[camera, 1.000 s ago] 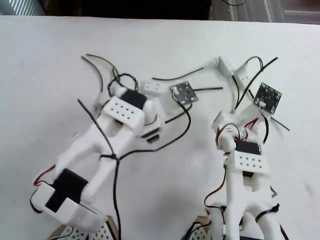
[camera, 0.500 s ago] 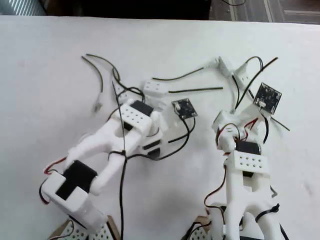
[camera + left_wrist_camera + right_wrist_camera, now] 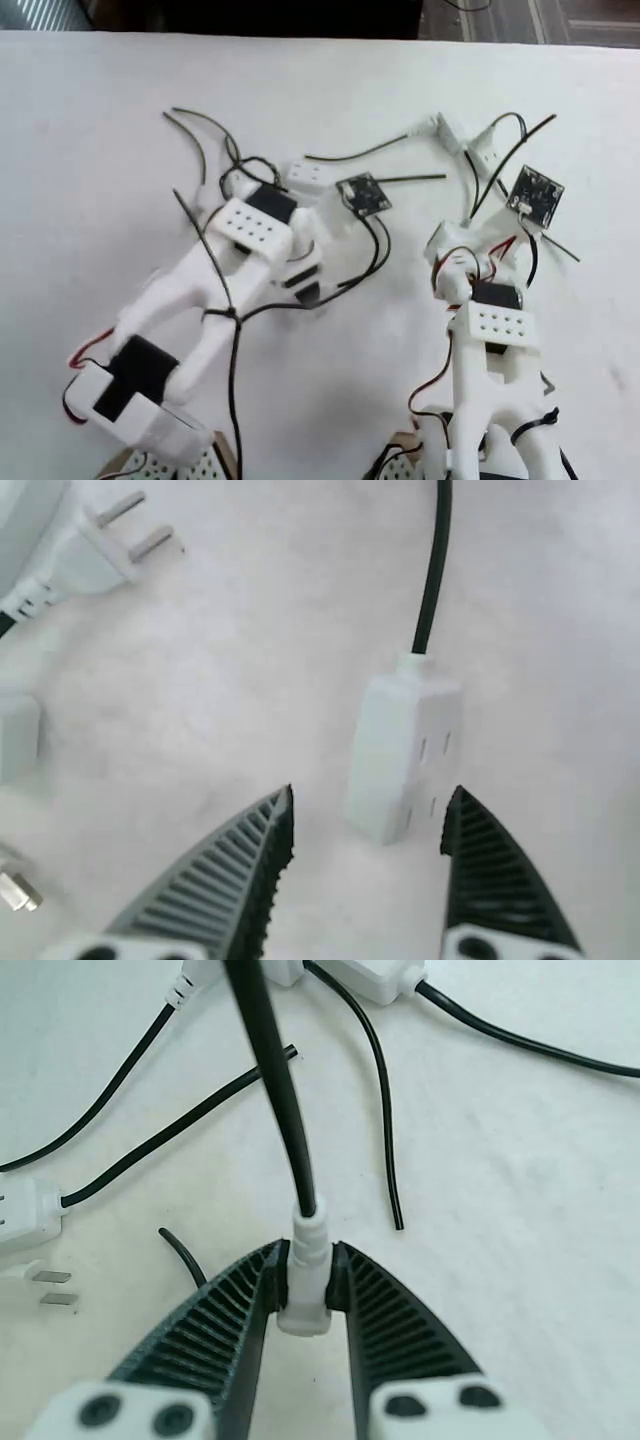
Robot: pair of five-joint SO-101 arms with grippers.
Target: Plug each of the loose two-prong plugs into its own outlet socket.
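A white outlet socket (image 3: 405, 755) on a black cord lies flat on the table, slots up. My left gripper (image 3: 370, 798) is open, with one fingertip on each side of the socket's near end, not touching it. In the high view this socket (image 3: 308, 175) sits just beyond the left gripper (image 3: 316, 203). A loose two-prong plug (image 3: 90, 555) lies farther off to one side. My right gripper (image 3: 307, 1252) is shut on a white plug (image 3: 305, 1285), whose black cord runs away from the fingers. In the high view the right gripper (image 3: 462, 238) is low over the table at centre right.
Black cords (image 3: 200, 150) loop across the far half of the table. More white plugs and sockets (image 3: 455, 135) lie at the far right. Another socket with a plug beside it (image 3: 25, 1215) lies near the right gripper. A second white block (image 3: 18, 735) rests near the left fingers.
The left arm drew back toward the near side half a second ago and has since returned to the socket. The right arm has not moved.
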